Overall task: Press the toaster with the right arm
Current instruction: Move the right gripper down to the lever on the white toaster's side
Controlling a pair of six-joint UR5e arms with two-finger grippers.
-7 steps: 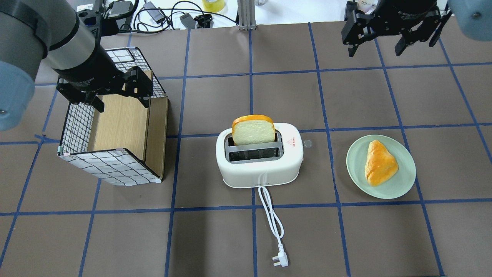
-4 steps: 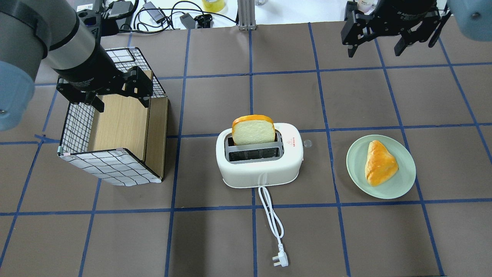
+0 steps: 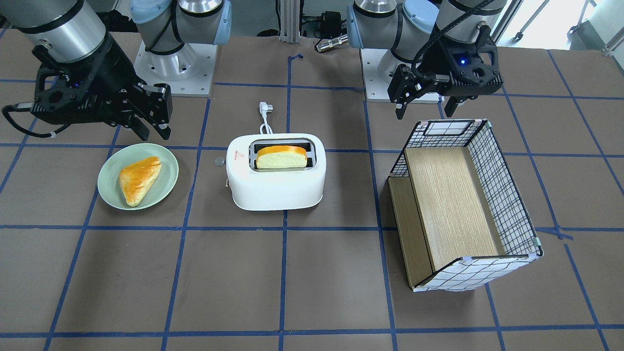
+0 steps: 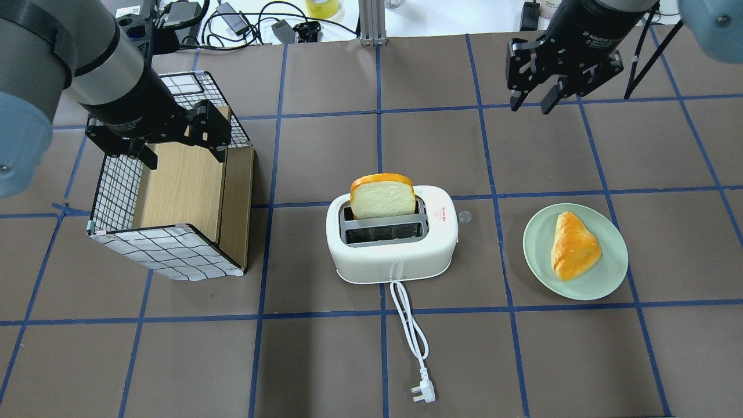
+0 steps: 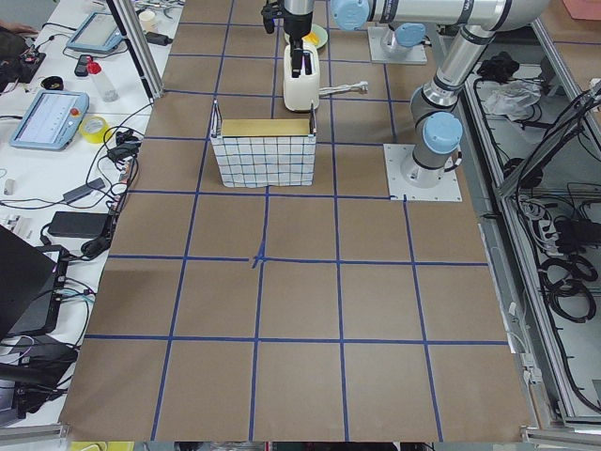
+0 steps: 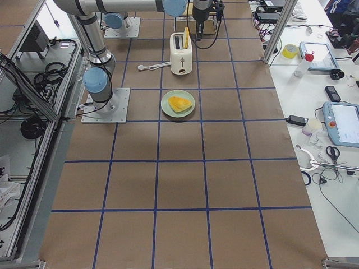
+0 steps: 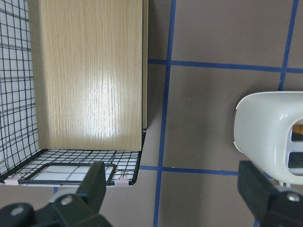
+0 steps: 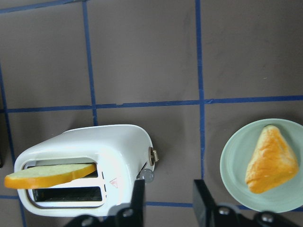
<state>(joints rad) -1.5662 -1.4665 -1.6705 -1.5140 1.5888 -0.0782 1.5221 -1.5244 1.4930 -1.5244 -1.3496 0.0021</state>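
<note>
Quick rundown. The toaster [image 4: 390, 262] was a smooth, glossy white plastic thing with rounded corners, sitting on the matte brown table [image 4: 325, 157] that had a blue tape grid across it. It had two slots up top. The one on the side away from the cord held a slice of bread [image 4: 383, 198], pale and spongy with an orange crust, sticking well up out of the slot. The other slot only showed bare metal. A thin white cord [image 4: 408, 322] snaked off the toaster's long side to a chunky three-pin plug [image 4: 422, 393]. The wrist cam caught the little brassy lever [image 8: 154, 155] poking out of the toaster's end wall. Right beside that end lay a tiny clear round bit [image 4: 464, 217], maybe a cap, too small to call.

The right gripper [image 4: 531, 105] hung in the air well away from the toaster, out past the lever end and on the side away from the cord. Its black fingers were drawn in to a narrow gap with nothing between them.

Further out past the lever end sat a pale green round plate [image 4: 616, 273] with a shiny golden triangular bun [image 4: 574, 245] on it.

On the toaster's other end stood the checked box [image 4: 168, 251], with thin black wire mesh walls and a wood-grain panel inside. The left gripper [image 4: 184, 154] hovered over its far rim, fingers spread wide and empty.
</note>
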